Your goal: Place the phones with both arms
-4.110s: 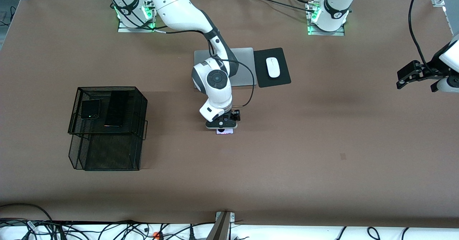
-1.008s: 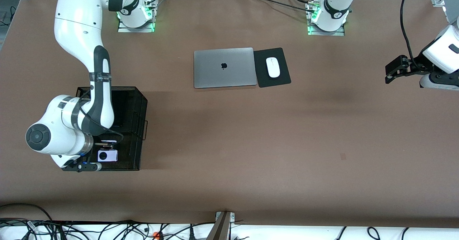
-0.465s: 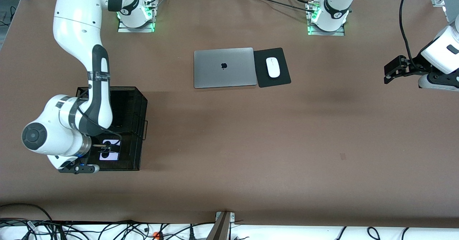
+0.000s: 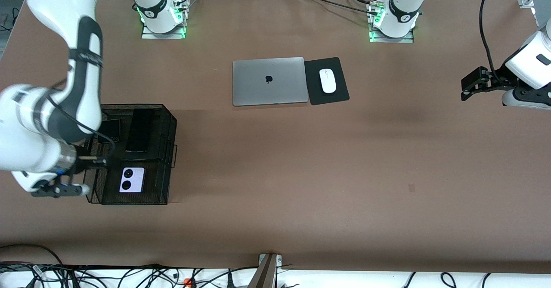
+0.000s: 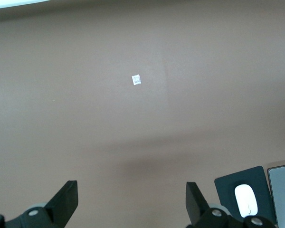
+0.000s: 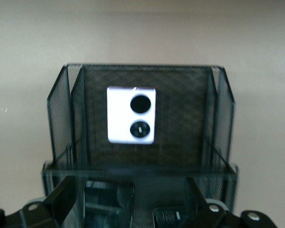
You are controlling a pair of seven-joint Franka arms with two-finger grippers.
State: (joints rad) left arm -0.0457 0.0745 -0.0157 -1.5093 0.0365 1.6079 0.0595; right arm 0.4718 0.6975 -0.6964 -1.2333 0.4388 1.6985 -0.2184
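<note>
The lilac-white flip phone [image 4: 131, 179] lies flat on the lower tier of the black mesh basket [image 4: 170, 150], two black circles up; it also shows in the right wrist view [image 6: 131, 115]. The long black slab phone [image 4: 140, 131] and the black flip phone [image 4: 110, 131], partly hidden by the right arm, lie on the upper tier. My right gripper [image 4: 88, 161] is open and empty, up over the basket. Its fingers [image 6: 61, 197] frame the upper tier's phones. My left gripper [image 4: 471, 85] is open and empty, waiting over bare table at the left arm's end [image 5: 130, 199].
A closed grey laptop [image 4: 269, 81] lies mid-table near the bases. Beside it a white mouse [image 4: 328, 80] sits on a black pad [image 4: 340, 95]. Both show in the left wrist view: mouse [image 5: 244, 199], laptop [image 5: 282, 190].
The right gripper carried the lilac-white phone from mid-table to the basket, let it go on the lower tier, and has risen away open. The left arm has barely moved.
</note>
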